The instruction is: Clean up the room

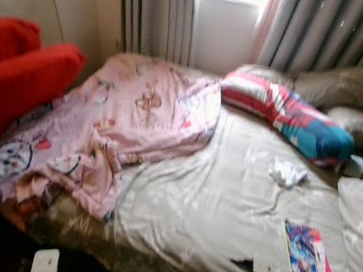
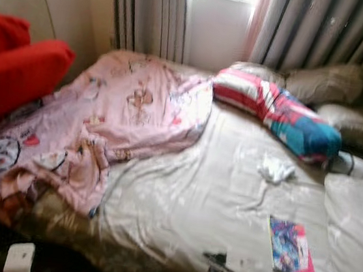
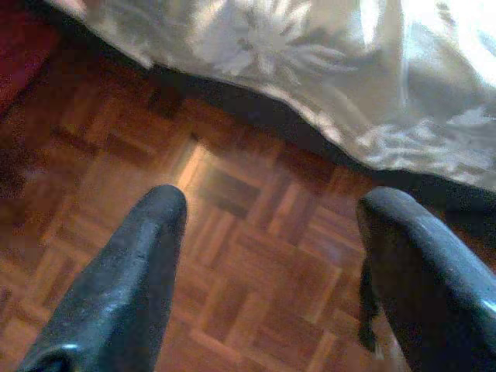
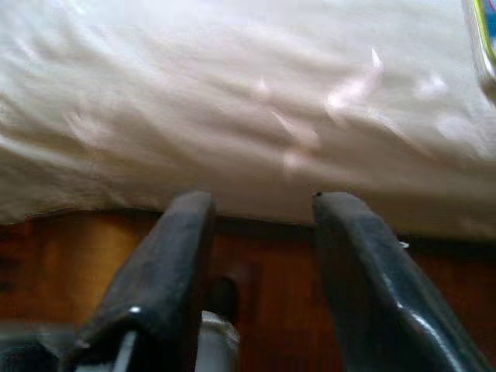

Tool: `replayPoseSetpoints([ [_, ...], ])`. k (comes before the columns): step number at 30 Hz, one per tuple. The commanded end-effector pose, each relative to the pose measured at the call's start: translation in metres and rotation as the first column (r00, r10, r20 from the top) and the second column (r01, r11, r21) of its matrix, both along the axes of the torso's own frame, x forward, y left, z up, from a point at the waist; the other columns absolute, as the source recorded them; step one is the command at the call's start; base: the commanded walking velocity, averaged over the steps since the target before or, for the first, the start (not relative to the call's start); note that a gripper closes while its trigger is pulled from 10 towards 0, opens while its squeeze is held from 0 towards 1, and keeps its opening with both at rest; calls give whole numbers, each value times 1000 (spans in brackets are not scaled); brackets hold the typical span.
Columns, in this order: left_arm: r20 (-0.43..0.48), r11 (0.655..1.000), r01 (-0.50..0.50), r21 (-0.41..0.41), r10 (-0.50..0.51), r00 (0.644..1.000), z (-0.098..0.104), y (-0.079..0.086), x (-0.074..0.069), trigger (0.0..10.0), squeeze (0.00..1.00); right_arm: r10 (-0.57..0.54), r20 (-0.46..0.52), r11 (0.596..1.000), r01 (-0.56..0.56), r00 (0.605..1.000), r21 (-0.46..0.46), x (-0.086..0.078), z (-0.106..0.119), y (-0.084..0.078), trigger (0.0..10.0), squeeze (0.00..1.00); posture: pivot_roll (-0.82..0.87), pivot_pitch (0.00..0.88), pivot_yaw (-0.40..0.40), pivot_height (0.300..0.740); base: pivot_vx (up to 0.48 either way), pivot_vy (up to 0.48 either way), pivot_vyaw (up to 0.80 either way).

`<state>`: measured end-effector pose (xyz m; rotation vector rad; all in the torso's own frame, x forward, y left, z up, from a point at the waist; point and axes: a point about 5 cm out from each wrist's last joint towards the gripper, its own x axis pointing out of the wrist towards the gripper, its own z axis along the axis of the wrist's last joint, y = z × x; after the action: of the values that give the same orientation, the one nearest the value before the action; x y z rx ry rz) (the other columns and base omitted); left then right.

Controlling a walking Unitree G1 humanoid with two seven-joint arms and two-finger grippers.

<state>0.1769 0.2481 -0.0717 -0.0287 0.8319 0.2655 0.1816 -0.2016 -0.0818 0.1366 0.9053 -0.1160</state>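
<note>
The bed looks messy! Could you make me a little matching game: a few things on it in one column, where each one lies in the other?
Things:
1. pink blanket
2. magazine
3. striped bolster
4. crumpled white cloth

Places:
A. near the bed's front edge, on the robot's right
B. by the pillows, below the window
C. bunched on the robot's left, beside the red cushions
D. mid-sheet, between the bolster and the magazine

Pairs: 1-C, 2-A, 3-B, 4-D

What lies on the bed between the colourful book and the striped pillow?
A crumpled white cloth lies on the sheet between the book and the striped pillow, seen in both eye views.
</note>
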Motion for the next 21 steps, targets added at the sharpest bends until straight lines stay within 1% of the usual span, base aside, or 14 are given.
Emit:
replayPoseSetpoints([
  [1, -26, 1000, -6, 16, 7, 1000, -2, 4, -6, 10000, 0, 2, 27, 1000, -3, 1000, 17, 5, 2, 4, 10000, 0, 105, 2, -13, 740, 0, 390, 0],
  [2, -24, 1000, -4, 15, 4, 1000, -2, 1, -5, 10000, 0, -2, 25, 1000, 2, 1000, 13, 2, 2, -1, 10000, 0, 105, 7, -12, 740, 0, 390, 0],
  [3, -24, 1000, -4, 15, 4, 1000, -2, 1, -5, 10000, 0, -2, 25, 1000, 2, 1000, 13, 2, 2, -1, 10000, 0, 105, 7, -12, 740, 0, 390, 0],
  [4, -22, 1000, -2, 14, 3, 1000, -2, -1, -3, 10000, 0, -5, 24, 1000, 5, 1000, 11, 0, 2, -5, 10000, 0, 105, 7, -12, 740, 0, 386, 0],
  [8, -16, 1000, 1, 13, -1, 1000, -1, -4, 1, 10000, 0, -12, 26, 1000, 12, 1000, 3, -2, 2, -12, 10000, 0, 106, 12, -11, 740, 0, 388, 0],
  [11, -7, 1000, -3, 17, 3, 1000, 1, 0, 3, 10000, 0, -13, 28, 1000, 13, 1000, 1, 0, 3, -12, 10000, 0, 106, 13, -11, 740, 0, 389, 0],
  [14, -3, 1000, -8, 21, 8, 1000, 3, 6, 3, 10000, 0, -8, 33, 1000, 8, 999, 2, 4, 4, -9, 10000, 0, 106, 13, -11, 740, 0, 390, 0],
  [17, -2, 1000, -13, 26, 13, 1000, 4, 11, 1, 10000, 0, 0, 38, 1000, 0, 999, 7, 9, 5, -2, 10000, 0, 108, 12, -11, 740, 0, 387, 0],
  [18, -3, 1000, -16, 26, 16, 1000, 4, 13, 0, 10000, 0, 6, 40, 1000, -6, 999, 10, 11, 5, 3, 10000, 0, 108, 12, -11, 740, 0, 386, 0],
  [21, -3, 1000, -16, 26, 16, 1000, 3, 13, -1, 10000, 0, 11, 41, 1000, -12, 999, 12, 12, 5, 7, 10000, 0, 109, 13, -11, 740, 0, 387, 0],
])
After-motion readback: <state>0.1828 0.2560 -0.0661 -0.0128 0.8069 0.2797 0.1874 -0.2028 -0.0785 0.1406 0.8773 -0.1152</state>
